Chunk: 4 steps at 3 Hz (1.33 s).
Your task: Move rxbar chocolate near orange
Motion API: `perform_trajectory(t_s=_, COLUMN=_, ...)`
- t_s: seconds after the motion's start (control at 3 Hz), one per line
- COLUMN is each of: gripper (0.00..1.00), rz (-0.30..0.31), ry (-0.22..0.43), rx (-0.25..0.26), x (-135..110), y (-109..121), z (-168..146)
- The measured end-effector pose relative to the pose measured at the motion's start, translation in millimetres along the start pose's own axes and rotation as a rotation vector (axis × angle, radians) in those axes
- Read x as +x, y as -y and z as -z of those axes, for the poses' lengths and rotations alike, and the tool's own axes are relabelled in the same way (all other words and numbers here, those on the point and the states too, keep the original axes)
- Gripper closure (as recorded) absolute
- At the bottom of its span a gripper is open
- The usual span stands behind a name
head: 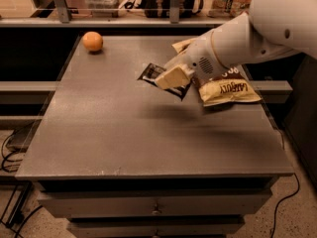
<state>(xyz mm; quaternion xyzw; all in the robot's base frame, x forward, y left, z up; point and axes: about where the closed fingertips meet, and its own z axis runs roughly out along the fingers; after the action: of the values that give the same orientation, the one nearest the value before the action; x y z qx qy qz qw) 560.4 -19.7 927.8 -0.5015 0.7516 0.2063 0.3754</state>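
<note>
The orange (92, 41) sits at the far left corner of the grey table (109, 133). My gripper (171, 78) is over the middle of the table, to the right of the orange and well apart from it. It is shut on the rxbar chocolate (152, 74), a flat black-brown bar whose left end sticks out past the cream fingers (173, 76) and whose right end shows below them. The bar is held a little above the tabletop, with a shadow under it.
A brown-and-yellow chip bag (229, 88) lies at the table's right side, partly behind the arm. A shelf with boxes and dark gear runs along the back. Cables lie on the floor at the left and the lower right. Drawers are below the table's front edge.
</note>
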Motion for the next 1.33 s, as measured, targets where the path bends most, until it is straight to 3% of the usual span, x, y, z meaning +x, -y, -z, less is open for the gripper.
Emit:
perform_trajectory(t_s=0.67, gripper=1.0, rz=-0.049, ry=0.047, rx=0.069, x=-36, y=39, z=-48)
perform_trajectory(t_s=1.0, gripper=1.0, rz=-0.067, ry=0.112, rx=0.049, x=-63, y=64, z=-74)
perform_trajectory(t_s=1.33, gripper=1.0, rz=-0.067, ry=0.112, rx=0.049, x=-63, y=64, z=-74)
